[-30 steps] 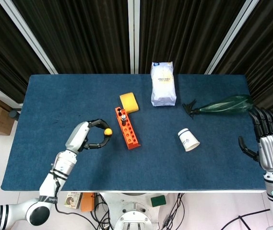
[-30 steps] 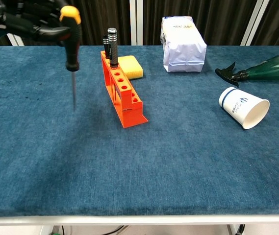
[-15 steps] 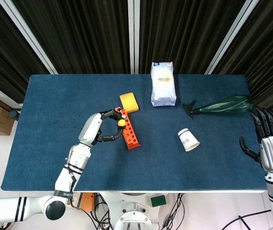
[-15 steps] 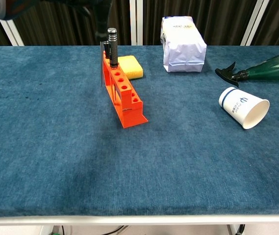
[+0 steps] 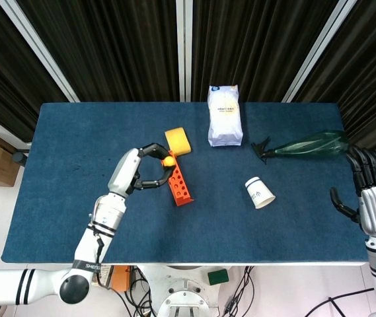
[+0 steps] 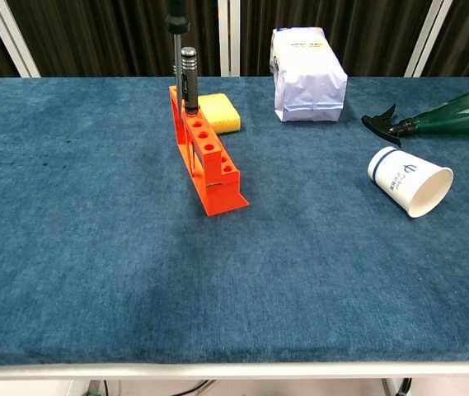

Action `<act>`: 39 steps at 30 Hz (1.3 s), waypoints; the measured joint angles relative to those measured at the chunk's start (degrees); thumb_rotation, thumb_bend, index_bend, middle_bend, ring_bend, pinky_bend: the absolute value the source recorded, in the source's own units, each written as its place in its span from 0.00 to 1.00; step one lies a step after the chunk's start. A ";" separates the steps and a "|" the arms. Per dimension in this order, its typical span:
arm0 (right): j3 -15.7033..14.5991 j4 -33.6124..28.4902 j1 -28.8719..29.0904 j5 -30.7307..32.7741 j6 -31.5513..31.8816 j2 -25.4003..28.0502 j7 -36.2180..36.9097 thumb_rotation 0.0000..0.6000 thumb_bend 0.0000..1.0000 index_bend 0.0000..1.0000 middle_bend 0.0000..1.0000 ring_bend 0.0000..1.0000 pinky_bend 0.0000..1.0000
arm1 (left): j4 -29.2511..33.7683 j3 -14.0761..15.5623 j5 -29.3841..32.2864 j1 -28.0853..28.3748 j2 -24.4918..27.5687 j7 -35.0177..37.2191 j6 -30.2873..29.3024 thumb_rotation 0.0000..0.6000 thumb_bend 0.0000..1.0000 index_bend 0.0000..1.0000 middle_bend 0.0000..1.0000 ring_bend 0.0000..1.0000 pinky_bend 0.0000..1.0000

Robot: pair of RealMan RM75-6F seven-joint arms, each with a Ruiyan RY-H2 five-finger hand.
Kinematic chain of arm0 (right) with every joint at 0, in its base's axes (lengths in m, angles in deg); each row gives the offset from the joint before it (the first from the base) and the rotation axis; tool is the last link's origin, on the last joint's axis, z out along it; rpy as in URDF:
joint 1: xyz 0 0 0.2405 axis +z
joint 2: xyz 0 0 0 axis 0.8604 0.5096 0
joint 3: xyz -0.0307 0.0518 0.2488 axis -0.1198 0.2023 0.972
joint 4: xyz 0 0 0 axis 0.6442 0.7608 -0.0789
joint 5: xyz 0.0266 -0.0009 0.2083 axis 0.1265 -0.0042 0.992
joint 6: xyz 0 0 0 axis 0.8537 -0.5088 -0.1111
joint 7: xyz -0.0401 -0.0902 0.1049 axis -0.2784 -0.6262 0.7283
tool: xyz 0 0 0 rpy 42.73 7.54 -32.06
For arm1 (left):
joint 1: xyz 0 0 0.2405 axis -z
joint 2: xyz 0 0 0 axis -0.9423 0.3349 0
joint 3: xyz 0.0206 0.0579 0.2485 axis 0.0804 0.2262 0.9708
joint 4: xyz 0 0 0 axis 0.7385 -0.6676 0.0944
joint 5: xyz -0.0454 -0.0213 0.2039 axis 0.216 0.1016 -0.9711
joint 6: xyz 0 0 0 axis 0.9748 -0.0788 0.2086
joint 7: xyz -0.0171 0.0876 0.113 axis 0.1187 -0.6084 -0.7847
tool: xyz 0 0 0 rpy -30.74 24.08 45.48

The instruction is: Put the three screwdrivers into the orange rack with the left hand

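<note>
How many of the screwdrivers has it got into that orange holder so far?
Two handles already stand at the far end of the orange rack. The left hand holds the yellow-capped screwdriver over the rack, not yet seated. It remains to lower that one into a free hole.

left robot hand (image 5: 149, 169) curled closed, arm outstretched, right robot hand (image 5: 370, 191) open, fingers apart

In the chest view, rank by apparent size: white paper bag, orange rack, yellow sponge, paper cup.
1. Orange rack and white paper bag look about equal; the rack is nearer, so no firm order.
2. White paper cup with blue print, lying on its side.
3. Yellow sponge, partly hidden behind the rack.
</note>
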 measured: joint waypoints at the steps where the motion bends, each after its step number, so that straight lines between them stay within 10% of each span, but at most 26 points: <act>1: -0.04 0.05 0.03 0.01 -0.10 -0.07 0.02 1.00 0.40 0.00 0.00 0.00 0.00 | 0.26 -0.22 0.52 0.37 0.03 -0.18 -0.07 1.00 0.34 0.63 0.56 0.40 0.34; 39: -0.20 0.61 -0.05 0.31 -0.38 -0.38 -0.22 1.00 0.40 0.00 0.00 0.00 0.00 | -6.02 3.25 -3.09 1.99 -6.85 3.69 -3.26 1.00 0.34 0.63 0.57 0.40 0.33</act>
